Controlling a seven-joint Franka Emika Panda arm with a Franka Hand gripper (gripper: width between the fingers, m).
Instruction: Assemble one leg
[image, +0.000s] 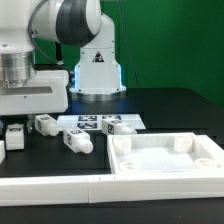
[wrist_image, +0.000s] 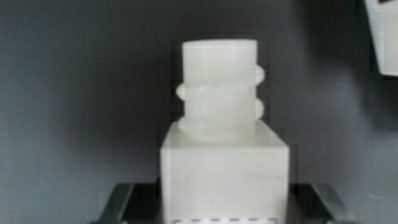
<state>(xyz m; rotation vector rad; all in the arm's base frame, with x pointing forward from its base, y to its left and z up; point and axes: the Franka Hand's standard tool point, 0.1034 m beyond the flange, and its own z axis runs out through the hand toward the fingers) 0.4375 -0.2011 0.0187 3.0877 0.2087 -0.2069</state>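
At the exterior view's left, the arm (image: 30, 60) is held low over the black desk (image: 170, 110), with its metal wrist block just above the surface. In the wrist view the jaws are seen clamped on the leg (wrist_image: 226, 165). The dark pads (wrist_image: 135, 203) are pressed against both flat sides of its blocky, square-edged body. Its narrower end, rounded and ringed with two bulges, is pointed away from the wrist over the matte dark surface. The plastic is smooth, white and faintly glossy.

Farther right, a second peg (image: 45, 123) and a third peg (image: 78, 141) are laid on their sides, each marked with a black-and-white tag. Just beyond them lies the thin, flat marker board (image: 92, 122). A fourth peg (image: 118, 127) is placed at its right end, but whether it rests on the board cannot be told. At the near right stands the large white tray (image: 165, 170), formed with raised walls and round corner sockets.
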